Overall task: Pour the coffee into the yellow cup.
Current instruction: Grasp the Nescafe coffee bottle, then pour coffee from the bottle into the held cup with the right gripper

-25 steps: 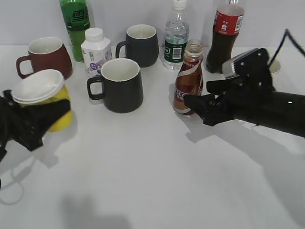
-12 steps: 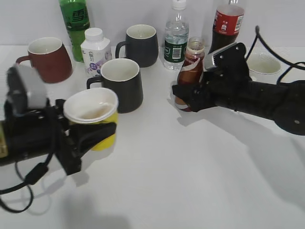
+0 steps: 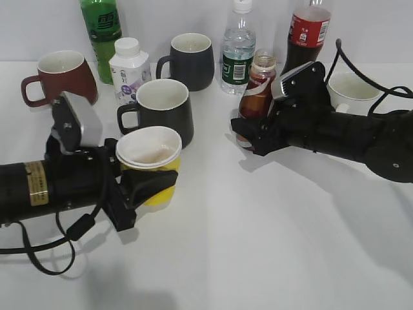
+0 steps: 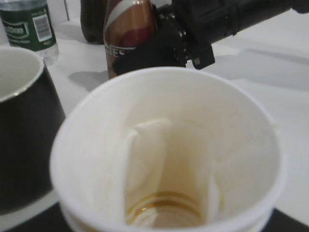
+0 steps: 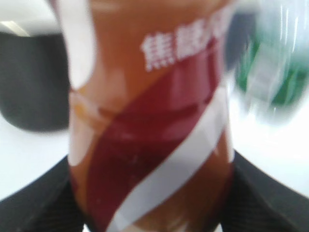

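— While the right gripper sits clamped around the lower body of the coffee, how do you judge that bottle will handle?

— Stiff plastic with a glossy label, so probably slippery. It looks nearly full, hence bottom-heavy. Its curvy waist seems the best hold; the fingers grip just below it now. It stands upright on the table, at about one o'clock from the centre, just in front of the cola bottle.

— And the yellow cup?

— Thin paper, light and easily crushed. The left gripper is closed on its upper wall, at about nine o'clock, close by the black mug. The left wrist view shows only a brown ring of residue at its bottom.

— So gentle pressure?

— I'd say so; squeezing would likely buckle it.
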Robot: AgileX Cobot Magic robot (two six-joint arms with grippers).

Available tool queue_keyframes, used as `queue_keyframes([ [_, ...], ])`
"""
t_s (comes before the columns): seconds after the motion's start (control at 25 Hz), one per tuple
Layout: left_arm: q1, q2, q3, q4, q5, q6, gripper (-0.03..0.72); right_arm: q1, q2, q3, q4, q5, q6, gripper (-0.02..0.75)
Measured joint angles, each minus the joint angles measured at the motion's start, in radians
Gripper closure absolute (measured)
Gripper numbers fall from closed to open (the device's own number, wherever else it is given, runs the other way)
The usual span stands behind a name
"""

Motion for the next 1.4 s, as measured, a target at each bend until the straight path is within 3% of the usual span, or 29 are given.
queue_keyframes([
  [0.56, 0.0, 0.047, -0.029, 0.055, -0.027, 0.0, 0.309, 0.0, -0.117, -0.017, -0.084, 0.009, -0.281, 0.234],
  [0.96, -0.001, 0.047, -0.053, 0.096, -0.033, 0.0, 0.309, 0.0, -0.126, -0.094, -0.319, 0.009, -0.386, 0.234],
  [1.4, -0.112, 0.089, -0.181, 0.114, 0.009, 0.0, 0.309, 0.0, -0.178, -0.096, -0.344, 0.009, -0.602, 0.234],
])
